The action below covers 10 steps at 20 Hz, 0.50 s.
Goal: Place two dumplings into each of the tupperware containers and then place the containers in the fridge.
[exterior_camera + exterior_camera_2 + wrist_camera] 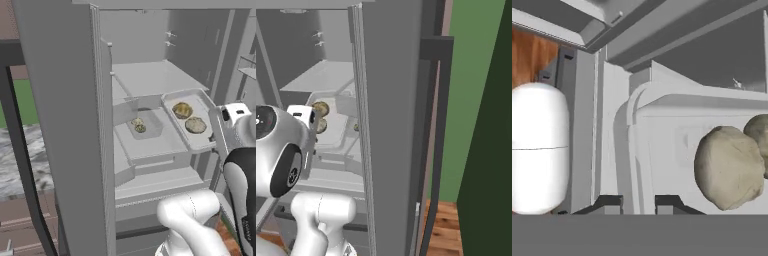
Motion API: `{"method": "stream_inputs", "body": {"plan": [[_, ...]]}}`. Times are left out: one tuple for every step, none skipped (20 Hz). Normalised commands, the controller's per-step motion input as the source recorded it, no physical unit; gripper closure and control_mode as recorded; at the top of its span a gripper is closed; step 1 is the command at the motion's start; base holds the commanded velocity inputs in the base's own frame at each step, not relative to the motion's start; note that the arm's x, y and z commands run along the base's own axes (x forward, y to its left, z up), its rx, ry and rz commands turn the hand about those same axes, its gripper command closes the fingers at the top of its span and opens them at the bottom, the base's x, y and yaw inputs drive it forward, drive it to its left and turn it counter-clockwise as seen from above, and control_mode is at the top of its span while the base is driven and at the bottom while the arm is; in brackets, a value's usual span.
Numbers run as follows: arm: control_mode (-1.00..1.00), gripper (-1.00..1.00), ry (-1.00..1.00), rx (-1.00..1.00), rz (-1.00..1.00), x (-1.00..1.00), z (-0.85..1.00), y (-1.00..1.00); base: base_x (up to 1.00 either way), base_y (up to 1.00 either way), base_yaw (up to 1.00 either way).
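A tupperware container (331,131) holds dumplings (321,108) inside the fridge (391,100).

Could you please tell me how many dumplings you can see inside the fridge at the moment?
4. Two dumplings lie in the near tupperware container at the right. Two smaller-looking dumplings sit in the far container deeper in the fridge. Others may be hidden.

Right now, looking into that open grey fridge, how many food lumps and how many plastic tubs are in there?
Small rounded tan-brown dumplings: 4, two big-looking ones in the nearer tub, two in the farther one.
Shallow translucent pale-grey plastic tubs: 2, nearer and farther.
Total: 6 things in the tall grey fridge.
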Motion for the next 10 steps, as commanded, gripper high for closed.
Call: {"method": "stream_inputs", "body": {"plan": [[-1.0,1.0,-0.31,0.05,0.0,0.0,0.23,0.0,0.0,0.0,0.0],[-1.0,1.0,-0.02,0.12,0.0,0.48,0.19,0.0,0.0,0.0,0.0],[-1.0,1.0,0.0,0.05,0.0,0.56,0.42,0.0,0.0,0.0,0.0],[-1.0,1.0,0.0,0.05,0.0,0.64,0.54,0.0,0.0,0.0,0.0],[-1.0,1.0,0.0,0.07,0.0,0.73,0.54,0.0,0.0,0.0,0.0],[-1.0,1.0,0.0,0.07,0.0,0.76,0.53,0.01,0.0,0.0,0.0],[-1.0,1.0,0.0,0.09,0.0,0.84,0.49,0.0,0.0,0.0,0.0],[-1.0,1.0,-0.03,0.06,0.01,0.77,0.37,0.0,0.0,0.0,0.0],[-1.0,1.0,-0.03,0.03,0.01,0.8,0.29,0.06,0.0,0.0,0.0],[-1.0,1.0,-0.03,0.05,0.01,0.89,0.28,0.0,0.0,0.0,0.0]]}}
